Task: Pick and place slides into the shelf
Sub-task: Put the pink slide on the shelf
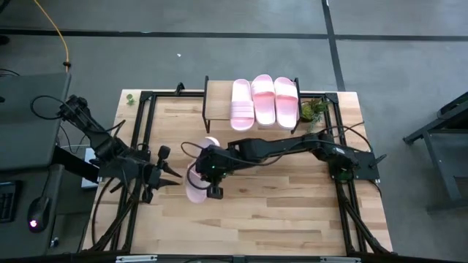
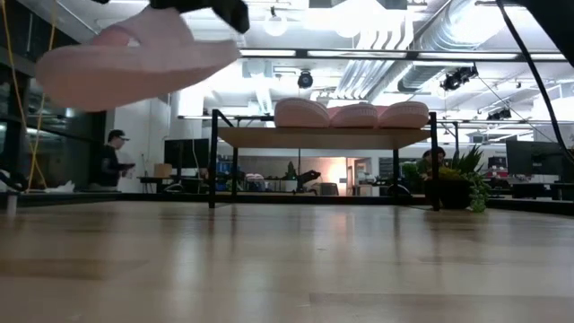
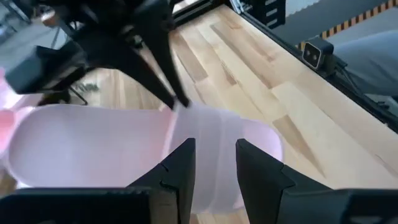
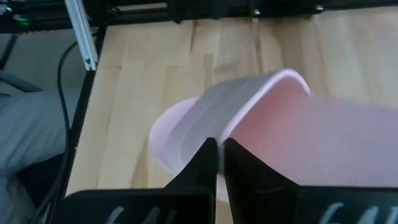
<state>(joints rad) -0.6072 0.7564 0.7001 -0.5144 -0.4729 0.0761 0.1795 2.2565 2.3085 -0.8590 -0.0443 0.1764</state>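
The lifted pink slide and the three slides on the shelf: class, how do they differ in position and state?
The lifted slide hangs tilted above the table, pinched by the right claw; the shelf slides lie flat, side by side and untouched on the shelf. All are the same pale pink with wide straps.

You are viewing the wooden table (image 1: pixel 278 197) carrying the shelf (image 1: pixel 217 102) at its far edge, well beyond the right gripper (image 1: pixel 212 191); three slides (image 1: pixel 263 100) are lying side by side on its plank, a small plant (image 1: pixel 314 111) standing beside it.
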